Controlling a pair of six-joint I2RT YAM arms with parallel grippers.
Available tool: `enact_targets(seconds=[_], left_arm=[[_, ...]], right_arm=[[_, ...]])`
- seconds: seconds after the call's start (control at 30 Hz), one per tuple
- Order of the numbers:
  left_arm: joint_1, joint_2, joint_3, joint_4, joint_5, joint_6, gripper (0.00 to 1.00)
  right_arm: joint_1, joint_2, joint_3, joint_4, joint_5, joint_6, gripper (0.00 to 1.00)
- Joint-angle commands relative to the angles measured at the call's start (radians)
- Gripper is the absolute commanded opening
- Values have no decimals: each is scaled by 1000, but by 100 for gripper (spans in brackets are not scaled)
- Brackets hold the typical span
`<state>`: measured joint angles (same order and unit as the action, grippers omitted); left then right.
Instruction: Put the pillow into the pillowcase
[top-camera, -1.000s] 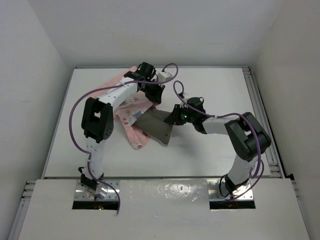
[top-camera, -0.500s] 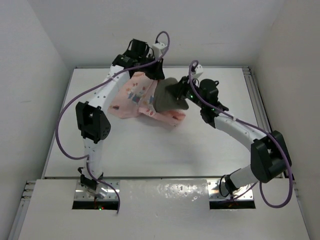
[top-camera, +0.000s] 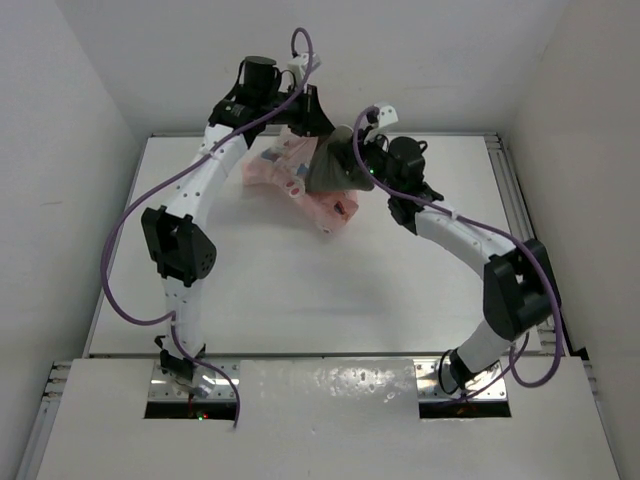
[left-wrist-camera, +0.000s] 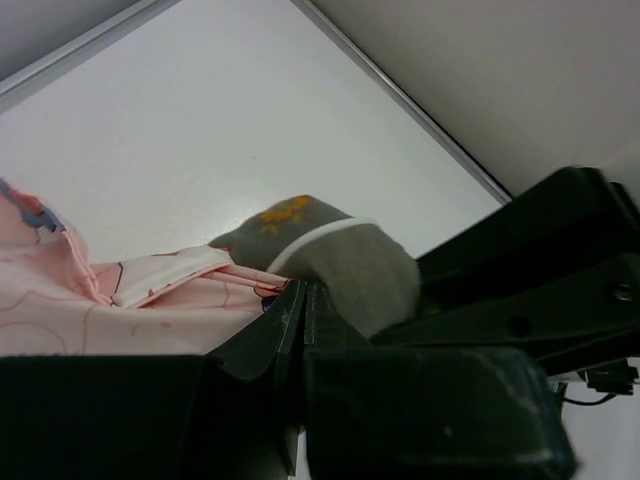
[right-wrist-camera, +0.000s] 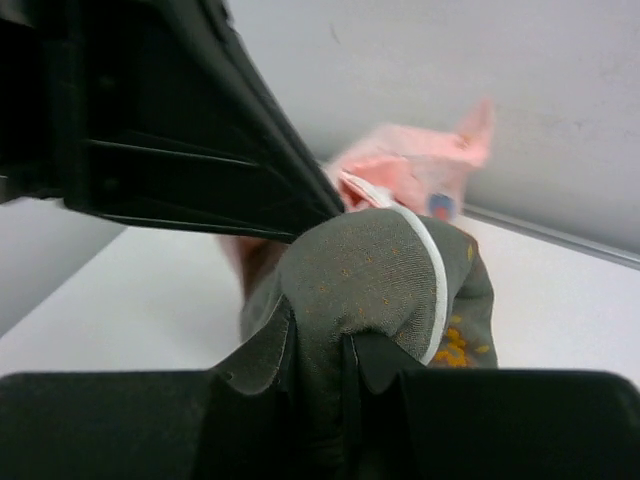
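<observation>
Right wrist: orange print (right-wrist-camera: 456, 350) on pillow (right-wrist-camera: 365, 270)

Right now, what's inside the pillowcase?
The pillow seems partly tucked into the pillowcase; its grey end with pale trim sticks out, pinched by the right claw. How deep it reaches is hidden by the cloth.

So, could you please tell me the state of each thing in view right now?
Light-pink printed fabric pillowcase: crumpled, held up by the left pincer.
Flat grey-olive rectangular pillow: bunched, pinched by the right pincer, not fully inside the pillowcase.
Left pincer: shut on the pillowcase.
Right pincer: shut on the pillow.
</observation>
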<state>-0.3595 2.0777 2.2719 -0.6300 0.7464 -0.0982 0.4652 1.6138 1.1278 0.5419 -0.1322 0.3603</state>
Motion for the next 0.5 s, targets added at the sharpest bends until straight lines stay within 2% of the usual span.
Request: enact_targets(seconds=[0.0, 0.13, 0.23, 0.33, 0.37, 0.47], left_arm=[[-19, -76, 41, 147, 182, -144, 0], [20, -82, 21, 165, 133, -195, 0], [24, -80, 14, 147, 79, -204, 0], [11, -77, 12, 100, 42, -155, 0], [7, -77, 8, 78, 21, -138, 0], [-13, -85, -52, 18, -51, -22, 0]], right_arm=[[-13, 67, 93, -19, 26, -14, 0], [-36, -14, -93, 188, 34, 74, 0], [-92, -6, -155, 256, -19, 248, 0], [-120, 41, -187, 358, -139, 380, 0], [-117, 50, -192, 416, -159, 400, 0], [-102, 66, -198, 441, -169, 437, 0]])
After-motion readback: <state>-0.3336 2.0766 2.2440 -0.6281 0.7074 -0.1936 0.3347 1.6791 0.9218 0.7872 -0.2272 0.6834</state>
